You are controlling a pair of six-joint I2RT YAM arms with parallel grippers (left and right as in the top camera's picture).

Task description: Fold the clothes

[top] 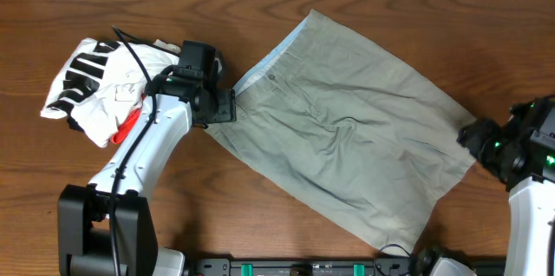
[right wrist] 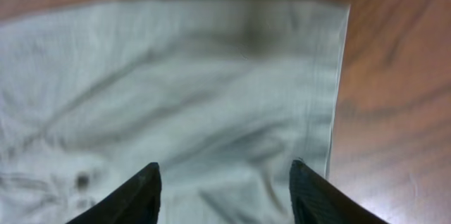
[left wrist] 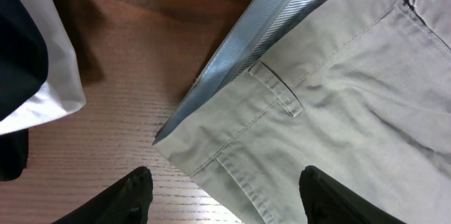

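The clothes are a pair of pale khaki shorts (top: 347,137) spread flat and slanted across the middle of the table, waistband at the upper left, leg hems at the lower right. My left gripper (top: 227,107) hovers open at the waistband's lower corner. In the left wrist view that gripper (left wrist: 225,196) straddles the corner of the shorts (left wrist: 338,90), and the light blue lining (left wrist: 261,27) shows along the edge. My right gripper (top: 470,137) is at the right hem. In the right wrist view it (right wrist: 225,185) stands open over the flat fabric (right wrist: 176,90) beside the hem edge, holding nothing.
A white garment bundle (top: 100,81) with black stripes and red trim lies at the left, just behind my left arm; its edge (left wrist: 42,62) also shows in the left wrist view. Bare wood table (top: 486,42) surrounds the shorts. The arm bases sit at the front edge.
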